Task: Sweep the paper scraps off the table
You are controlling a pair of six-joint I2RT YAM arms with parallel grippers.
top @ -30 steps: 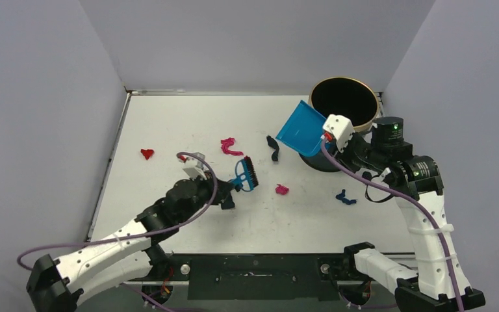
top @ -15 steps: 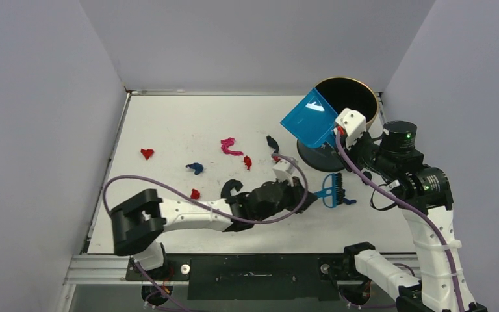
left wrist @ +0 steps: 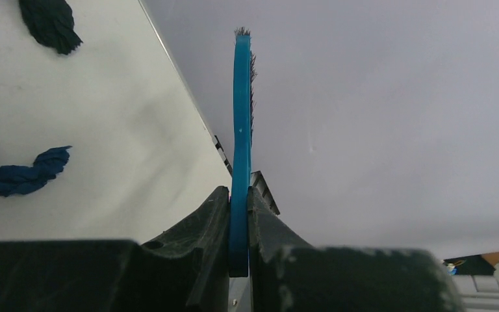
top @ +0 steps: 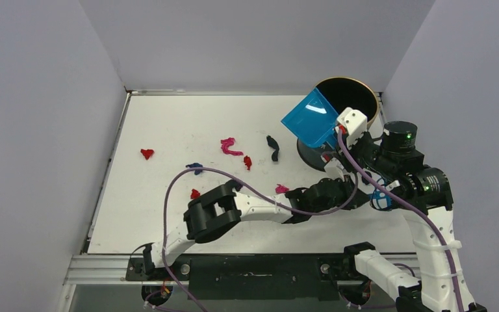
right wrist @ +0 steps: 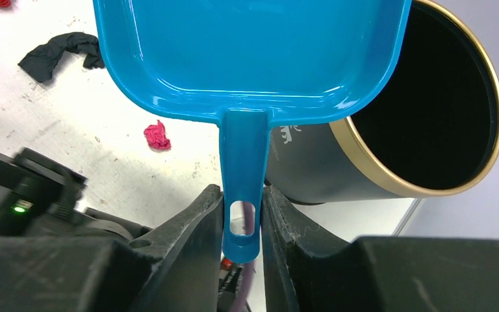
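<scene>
- Handling the paper scraps (top: 230, 146), small crumpled red, magenta, dark blue and black lumps and curls: probably light, soft and easily scattered; push with bristles, do not pinch.
- Location: spread apart across the mid flat white table (top: 169, 117).
- Orientation: black curly strip (top: 273, 148) lies long axis near-to-far.
- Left gripper (left wrist: 239, 195) clamps the blue plastic hand brush (left wrist: 240, 117); right gripper (right wrist: 242, 195) clamps the blue plastic dustpan (right wrist: 247, 52) handle.

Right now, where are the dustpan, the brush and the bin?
dustpan (right wrist: 247, 52): right wrist view, bare floor of the pan.
brush (left wrist: 241, 130): left wrist view, blue back seen edge-on.
bin (right wrist: 305, 162): right wrist view, black outer wall.
</scene>
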